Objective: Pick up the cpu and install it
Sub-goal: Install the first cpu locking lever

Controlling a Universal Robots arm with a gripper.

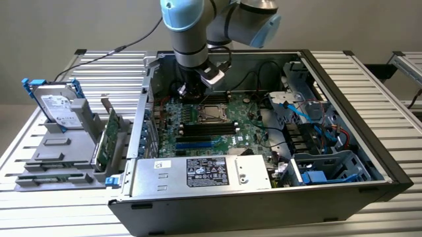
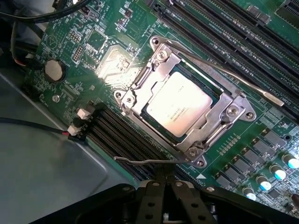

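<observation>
gripper (image 2: 161, 186) closed, holding nothing | cpu (image 2: 181, 103) already seated in motherboard socket (image 2: 232, 110) | retention lever (image 2: 145, 162) just beside fingertips, possibly touching | advice: press lever down slowly, keep clear of chip

The arm (image 1: 197, 29) reaches straight down, its pincer (image 1: 188, 93) closed, fingers (image 2: 161, 196) pressed together and holding nothing.

A robotics lab or test workshop is indicated. An opened computer case (image 1: 277, 148) is laid on a table (image 1: 369, 74) built of ribbed aluminium profiles, with a motherboard (image 1: 218, 123) exposed inside. A grey fixture (image 1: 59, 158) holding a hard drive (image 1: 56, 106) and green cards (image 1: 108, 136) is placed beside it, before a plain grey wall (image 1: 66, 24).
</observation>
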